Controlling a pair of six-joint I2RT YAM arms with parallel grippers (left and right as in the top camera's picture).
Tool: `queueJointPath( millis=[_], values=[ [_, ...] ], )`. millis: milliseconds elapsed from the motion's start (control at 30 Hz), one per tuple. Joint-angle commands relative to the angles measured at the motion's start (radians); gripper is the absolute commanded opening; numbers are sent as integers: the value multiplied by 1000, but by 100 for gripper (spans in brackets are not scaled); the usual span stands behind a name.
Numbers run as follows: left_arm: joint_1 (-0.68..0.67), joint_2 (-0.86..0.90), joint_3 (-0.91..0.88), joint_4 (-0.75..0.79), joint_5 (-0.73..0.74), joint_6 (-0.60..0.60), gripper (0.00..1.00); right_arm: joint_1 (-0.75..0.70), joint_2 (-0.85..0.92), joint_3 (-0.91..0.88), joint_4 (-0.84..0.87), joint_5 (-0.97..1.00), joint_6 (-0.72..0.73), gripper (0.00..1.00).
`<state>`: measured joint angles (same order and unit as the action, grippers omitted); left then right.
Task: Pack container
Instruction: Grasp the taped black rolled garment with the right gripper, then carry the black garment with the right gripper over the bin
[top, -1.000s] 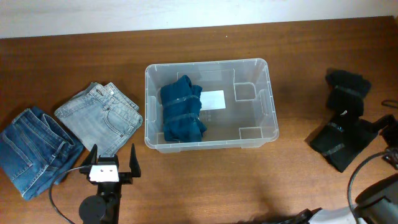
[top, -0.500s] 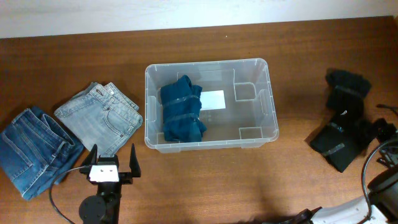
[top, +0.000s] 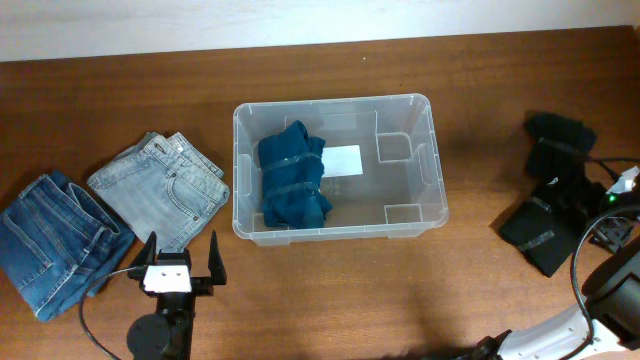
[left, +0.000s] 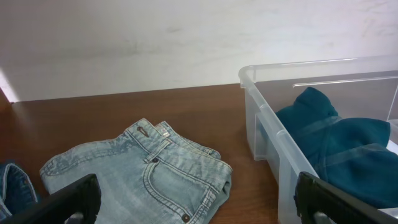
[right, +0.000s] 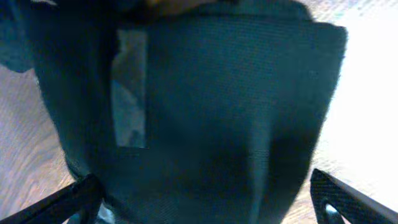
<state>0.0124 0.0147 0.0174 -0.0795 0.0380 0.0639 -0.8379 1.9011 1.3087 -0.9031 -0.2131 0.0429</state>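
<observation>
Overhead: L gripper (top: 181, 250) wide open, empty, just by light jeans (top: 160, 190), R wrist cam: R gripper (right: 205, 190) spread wide, close over black garment (right: 205, 93), container (top: 340, 102) untouched

Inside the container (top: 350, 232), the right half is free; a teal garment (top: 292, 178) fills the left.

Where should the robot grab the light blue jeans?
Probably the folded edge of the light blue jeans nearest the open left gripper, coming down from the front. They lie flat and folded, so pinching all layers there should keep them together.
</observation>
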Motion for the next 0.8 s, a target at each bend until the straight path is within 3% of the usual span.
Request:
queueJointPath(
  millis=[0, 433, 533, 633, 767],
  values=[
    [3, -8, -8, 1, 0, 9, 99, 0, 10, -20, 7, 41, 18, 98],
    [3, -8, -8, 1, 0, 9, 99, -1, 10, -155, 110, 12, 71, 100],
    [3, -8, -8, 1, 0, 9, 99, -1, 9, -155, 106, -16, 71, 83],
    [3, -8, -8, 1, 0, 9, 99, -1, 9, -152, 101, -30, 71, 60],
    [3, -8, -8, 1, 0, 9, 99, -1, 4, -127, 69, -42, 71, 43]
  ],
)
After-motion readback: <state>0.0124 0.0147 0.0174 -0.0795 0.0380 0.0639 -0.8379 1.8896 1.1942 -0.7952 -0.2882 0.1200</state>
